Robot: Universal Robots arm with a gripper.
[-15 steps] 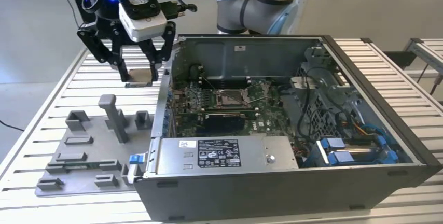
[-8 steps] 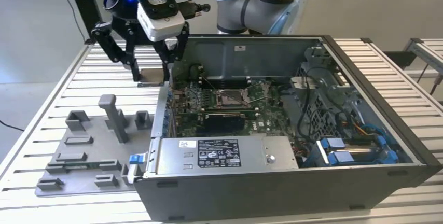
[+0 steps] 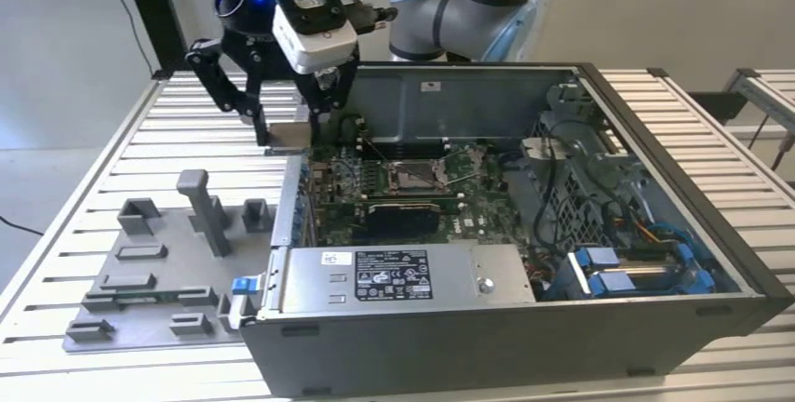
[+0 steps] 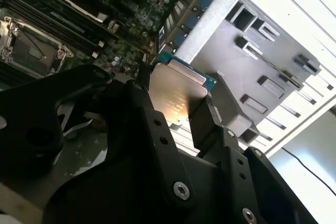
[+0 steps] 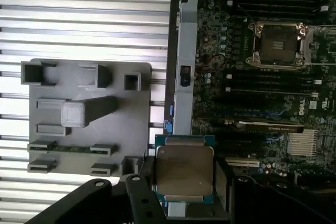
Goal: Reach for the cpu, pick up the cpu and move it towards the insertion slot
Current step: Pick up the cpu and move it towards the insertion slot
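Above the case wall, the gripper [image 3: 289,138] is pinching the cpu [image 3: 289,135] by two opposite edges and carrying it clear of the table. Off to the exterior view's left of the gripper, and lower, the grey tray [image 3: 125,281] is lying on the slatted table [image 3: 74,160] with its blocks standing up. Directly under the gripper, the case wall [image 5: 181,77] is dividing tray from motherboard [image 3: 410,197]. In both wrist views the cpu [image 5: 185,169] is sitting level between the fingers [image 4: 207,124], its silvery face [image 4: 176,95] catching the light. Further to the exterior view's right of the gripper, and well below it, the slot [image 3: 412,174] is waiting open inside the case [image 3: 646,234], its metal frame [image 5: 278,45] showing around a brownish centre. Judging by this, good travel is calling for a steady, level carry, enough height to clear the wall, and square alignment over the slot before lowering.
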